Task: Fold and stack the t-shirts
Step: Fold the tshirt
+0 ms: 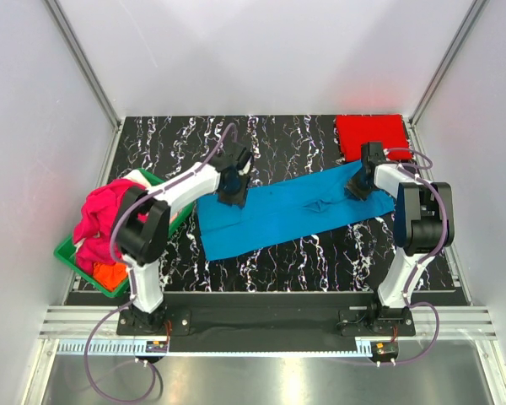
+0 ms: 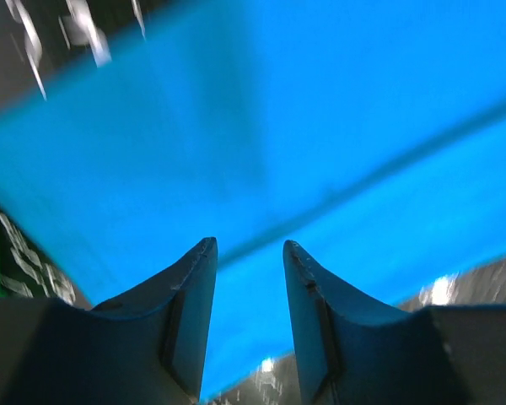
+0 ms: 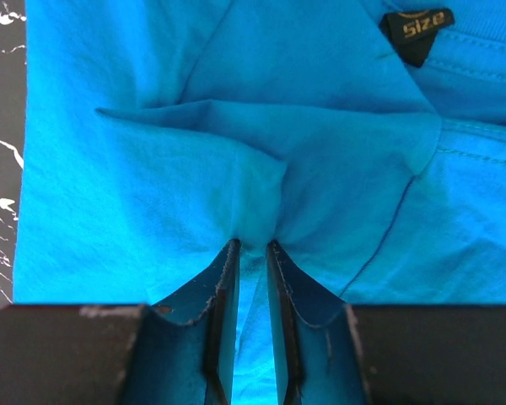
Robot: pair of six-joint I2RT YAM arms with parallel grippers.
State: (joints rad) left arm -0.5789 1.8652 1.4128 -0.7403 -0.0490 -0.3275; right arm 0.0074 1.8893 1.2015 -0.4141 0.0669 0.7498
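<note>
The bright blue t-shirt (image 1: 295, 211) lies as a long folded strip across the middle of the table. My left gripper (image 1: 234, 192) hangs over its left part. In the left wrist view the gripper (image 2: 249, 245) is open with nothing between the jaws, and blurred blue cloth (image 2: 320, 110) lies below. My right gripper (image 1: 357, 187) is at the strip's right end. In the right wrist view it (image 3: 251, 245) is shut on a pinched fold of the blue t-shirt (image 3: 236, 126). A folded red t-shirt (image 1: 371, 135) lies at the back right.
A green basket (image 1: 67, 253) at the left edge holds a magenta-pink t-shirt (image 1: 101, 219) and an orange one (image 1: 111, 274). The table top (image 1: 304, 143) is black marbled. White walls stand on three sides.
</note>
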